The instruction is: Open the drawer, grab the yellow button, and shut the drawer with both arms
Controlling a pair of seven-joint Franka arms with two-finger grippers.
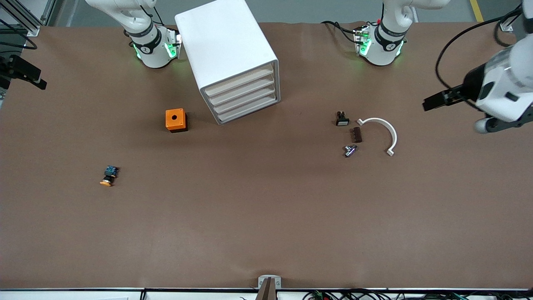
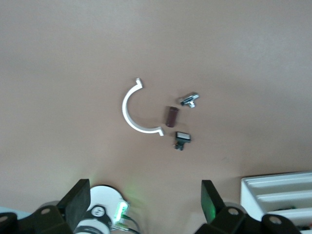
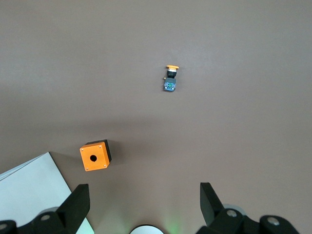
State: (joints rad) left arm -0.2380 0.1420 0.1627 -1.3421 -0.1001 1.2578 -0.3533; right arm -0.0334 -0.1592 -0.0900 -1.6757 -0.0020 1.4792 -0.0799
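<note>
No readable writing; button [image 1: 109, 175] lies on table, drawer [image 1: 238, 81] shut

**Nothing legible on my table**

I find no words, brand names or numbers I can read anywhere in these views. On each of my two base rings [image 1: 146, 46] there is a small round white mark, but it is too tiny for me to make out what it says. The cabinet [image 1: 227, 54], the orange box [image 1: 175, 120] and the button [image 1: 109, 175] carry no lettering that I can see. The small black part [image 1: 342, 118] shows a plain white face, without print.
</note>
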